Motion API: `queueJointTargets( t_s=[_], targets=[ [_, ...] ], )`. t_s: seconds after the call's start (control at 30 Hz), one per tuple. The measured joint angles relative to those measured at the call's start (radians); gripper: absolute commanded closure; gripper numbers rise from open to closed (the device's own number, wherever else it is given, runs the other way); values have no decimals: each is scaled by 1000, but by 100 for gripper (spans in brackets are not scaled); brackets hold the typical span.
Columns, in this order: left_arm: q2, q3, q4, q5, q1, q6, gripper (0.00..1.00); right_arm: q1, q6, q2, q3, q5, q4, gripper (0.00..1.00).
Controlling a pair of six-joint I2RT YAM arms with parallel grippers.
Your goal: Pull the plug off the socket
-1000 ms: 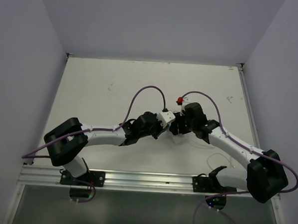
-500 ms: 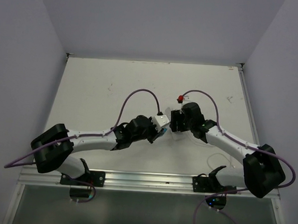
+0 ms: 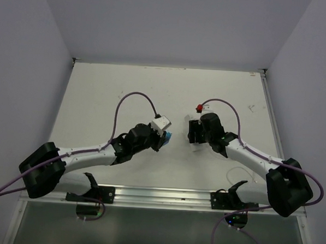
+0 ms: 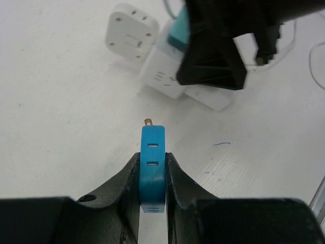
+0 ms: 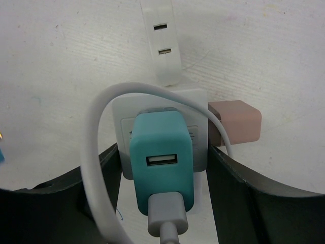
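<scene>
Both pincers are closed on something. left pincer (image 4: 153,158) pinches the blue plug (image 4: 153,140) by its flat sides, fingers (image 4: 128,179) tight against it. Plug sticks out forward past the tips, two slots on its upper face, one brass prong (image 4: 148,122) showing at the far end. Plug is free of the socket (image 4: 163,77), with bare table (image 4: 61,117) between them in the left wrist view.

Top view: left pincer (image 3: 163,136) with its blue bit sits left of centre. right pincer (image 3: 192,135) is well apart to its right, and a small red fitting sits on it where its cable enters.

right pincer (image 5: 163,155) clamps the socket (image 5: 201,127), one finger on each side of the white block. Can't tell if the block touches the table.

- teal USB charger (image 5: 162,147) plugged into the socket's facing side
- grey USB connector (image 5: 165,219) in the charger, white cable (image 5: 96,152) looping over the top
- pinkish-brown plug (image 5: 237,122) on the socket's right side
- white slotted adapter (image 5: 162,46) lying beyond the socket, touching it
- white rounded adapter (image 4: 130,33) lying flat near the socket in the left wrist view
</scene>
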Motion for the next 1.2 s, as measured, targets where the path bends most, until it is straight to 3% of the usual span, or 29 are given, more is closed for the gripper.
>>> queueJointTargets(
  t_s=[0.27, 0.5, 0.83, 0.97, 1.03, 1.07, 1.2],
  targets=[
    [-109, -165, 59, 56, 421, -242, 100, -1, -11, -24, -21, -17, 6, 100],
    [-9, -191, 264, 252, 776, -461, 100, -3, -18, -25, -23, -25, 6, 100],
    [452, 39, 492, 430, 892, -652, 96, -6, -41, -26, -23, -64, 6, 100],
    [548, 78, 535, 463, 904, -694, 89, -6, -49, -26, -23, -76, 6, 100],
    [569, 83, 536, 469, 905, -705, 75, -6, -54, -26, -23, -82, 6, 100],
    [574, 84, 535, 470, 905, -705, 62, -6, -56, -26, -23, -87, 6, 100],
    [577, 84, 534, 470, 911, -703, 36, -6, -60, -26, -23, -97, 6, 100]
  ],
)
